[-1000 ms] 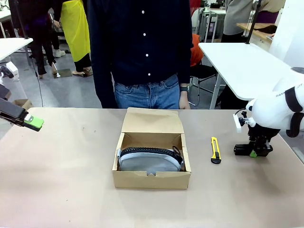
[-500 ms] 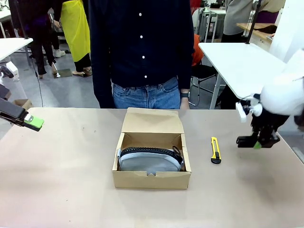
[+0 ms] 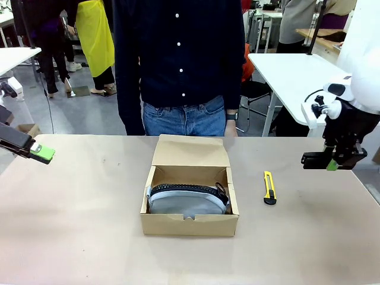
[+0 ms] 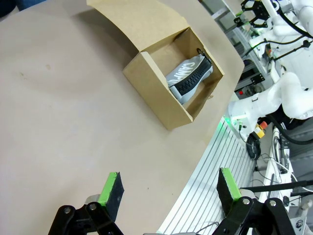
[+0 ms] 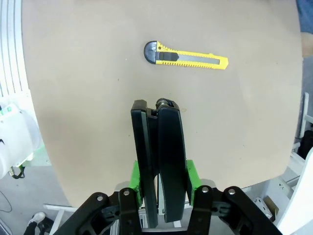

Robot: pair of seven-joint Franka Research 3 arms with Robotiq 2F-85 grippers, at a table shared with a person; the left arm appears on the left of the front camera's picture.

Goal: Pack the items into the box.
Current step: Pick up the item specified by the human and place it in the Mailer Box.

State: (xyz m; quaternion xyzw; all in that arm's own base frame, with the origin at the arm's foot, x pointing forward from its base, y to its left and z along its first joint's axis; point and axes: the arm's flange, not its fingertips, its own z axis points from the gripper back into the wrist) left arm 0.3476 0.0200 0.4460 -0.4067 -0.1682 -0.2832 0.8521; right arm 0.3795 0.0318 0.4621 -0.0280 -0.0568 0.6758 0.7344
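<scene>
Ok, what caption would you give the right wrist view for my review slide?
Right gripper clamps the black stapler over the table, with the yellow knife lying beyond.

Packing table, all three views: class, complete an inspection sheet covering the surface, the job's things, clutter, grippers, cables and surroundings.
surface: tan table, flat.
job's things: box, lid open, holds the grey pouch; black stapler is held above the table, right of the box.
clutter: yellow utility knife lying right of the box.
grippers: left gripper open, holding nothing; right gripper shut on the stapler.
cables: black cables by an arm base, off the table.
surroundings: person standing at the far side; white table behind.
</scene>
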